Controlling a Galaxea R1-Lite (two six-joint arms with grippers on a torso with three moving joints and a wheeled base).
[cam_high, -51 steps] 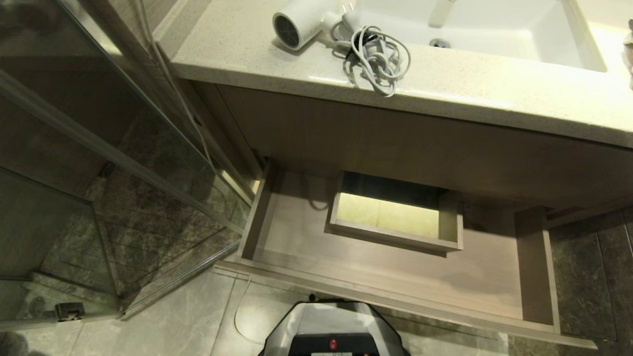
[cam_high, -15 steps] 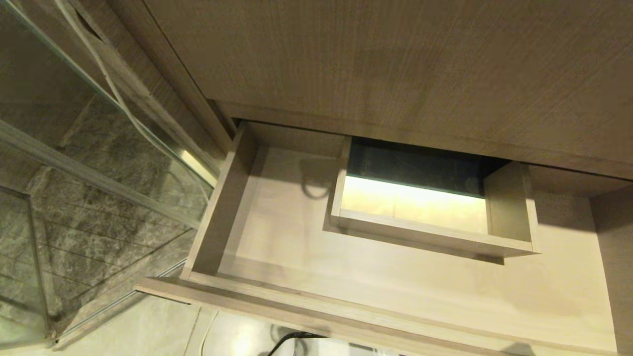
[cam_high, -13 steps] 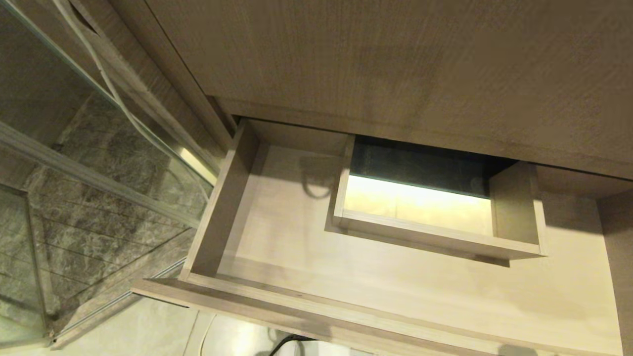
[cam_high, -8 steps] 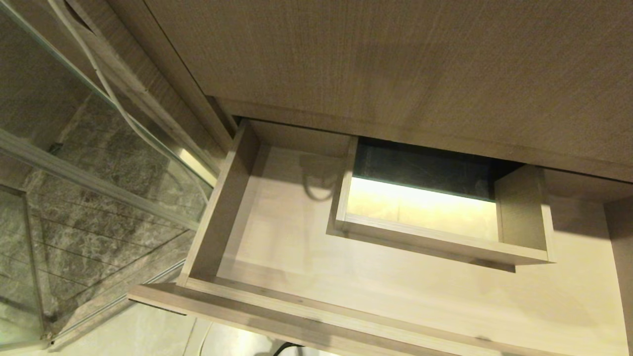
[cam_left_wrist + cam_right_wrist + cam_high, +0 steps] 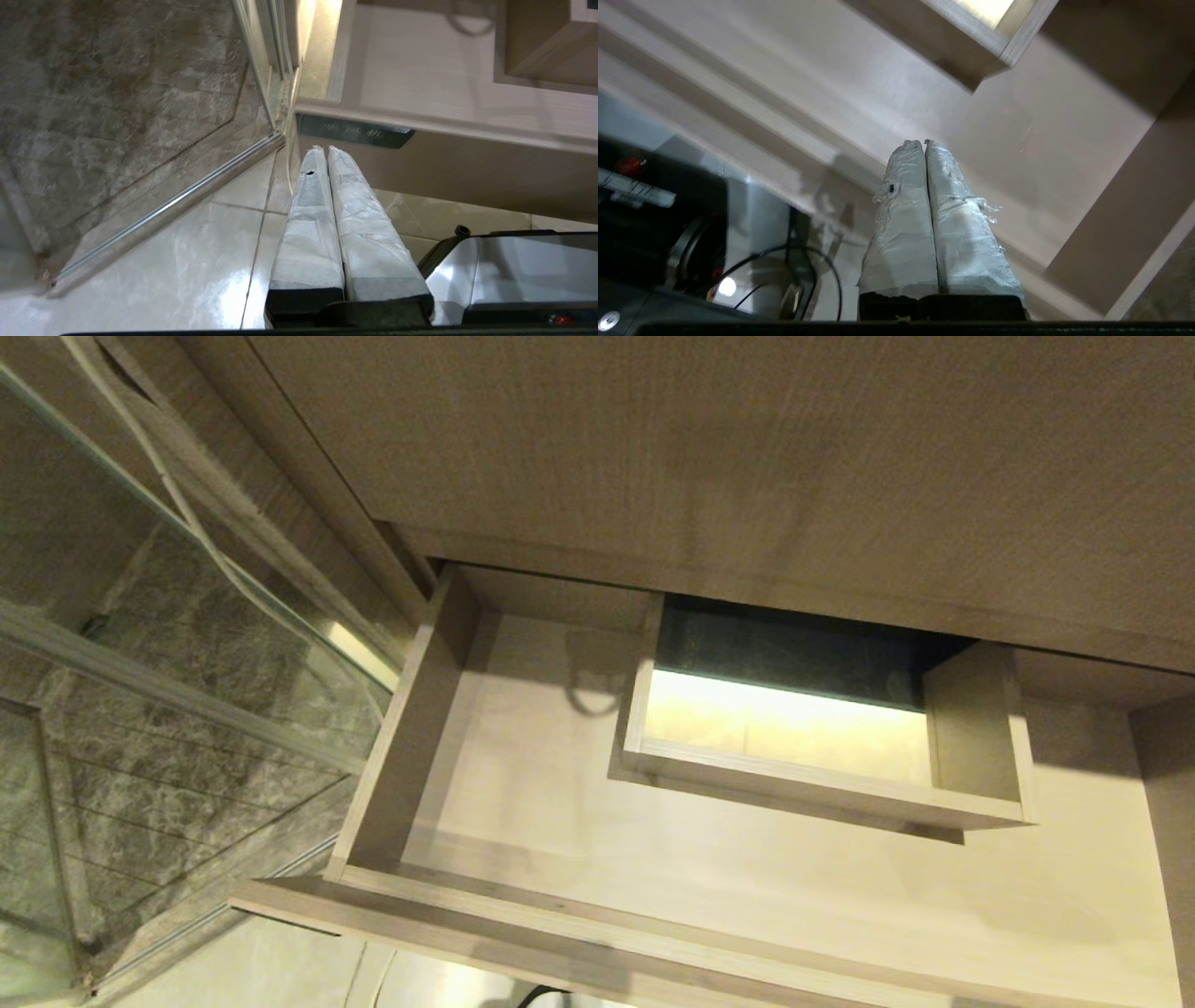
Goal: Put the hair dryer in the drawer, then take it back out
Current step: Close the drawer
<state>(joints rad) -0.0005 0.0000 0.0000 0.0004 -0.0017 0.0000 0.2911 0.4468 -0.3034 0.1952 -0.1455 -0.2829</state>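
The drawer [image 5: 523,784] stands pulled out and fills the head view: tan wood grain, shallow, nothing lying on its floor. A framed rectangular cutout [image 5: 784,723] sits in its floor near the back. The hair dryer is out of view. Neither gripper shows in the head view. In the left wrist view my left gripper [image 5: 325,148] is shut and empty, low over the floor tiles by the drawer's [image 5: 420,74] front left corner. In the right wrist view my right gripper [image 5: 923,141] is shut and empty, just above the front edge of the drawer [image 5: 1017,140].
A glass shower door [image 5: 140,709] stands close on the left of the drawer. The vanity's front panel [image 5: 747,457] overhangs the drawer's back. My own base [image 5: 514,266] sits in front of the drawer, with a black cable [image 5: 822,261] beside it.
The head camera has sunk and come closer, so the countertop with the hair dryer has left the picture. The drawer has not moved.
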